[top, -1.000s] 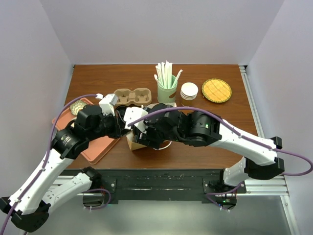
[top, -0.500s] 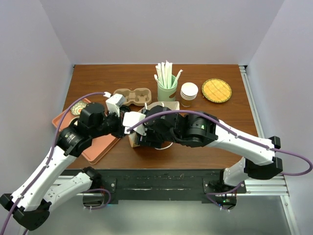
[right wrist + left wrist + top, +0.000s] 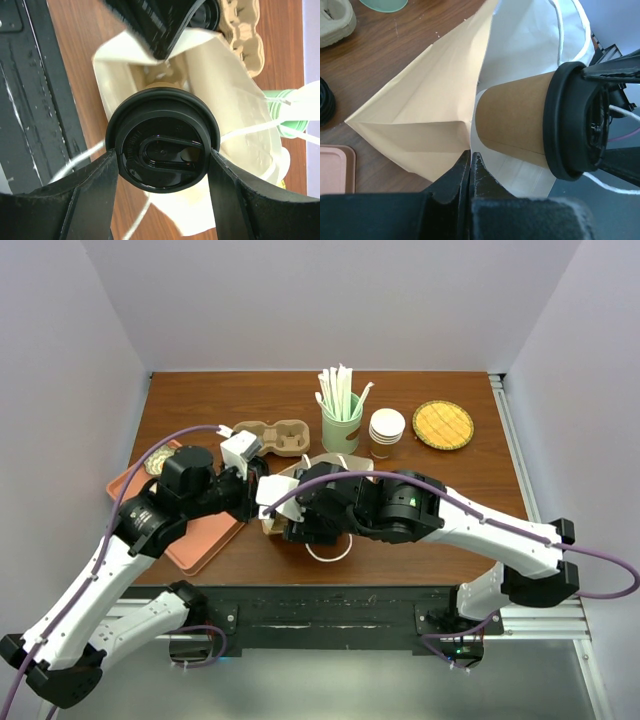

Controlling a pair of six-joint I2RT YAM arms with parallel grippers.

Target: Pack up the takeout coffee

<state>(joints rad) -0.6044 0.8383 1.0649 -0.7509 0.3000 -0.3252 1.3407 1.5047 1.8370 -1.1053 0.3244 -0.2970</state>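
Risk: lidded brown paper coffee cup (image 3: 515,120), held round its black plastic lid by R gripper (image 3: 162,155), sits only half inside mouth of cream paper bag (image 3: 420,120) & could snag the wall. L gripper (image 3: 471,161), fully closed, pinches bag's rim; slip = mouth collapses. Nothing else seen in bag.

The paper bag (image 3: 420,115) gapes at frame centre — takeout coffee (image 3: 515,120) blocks its mouth, left hand (image 3: 472,162) pinches the lower rim; free room above.
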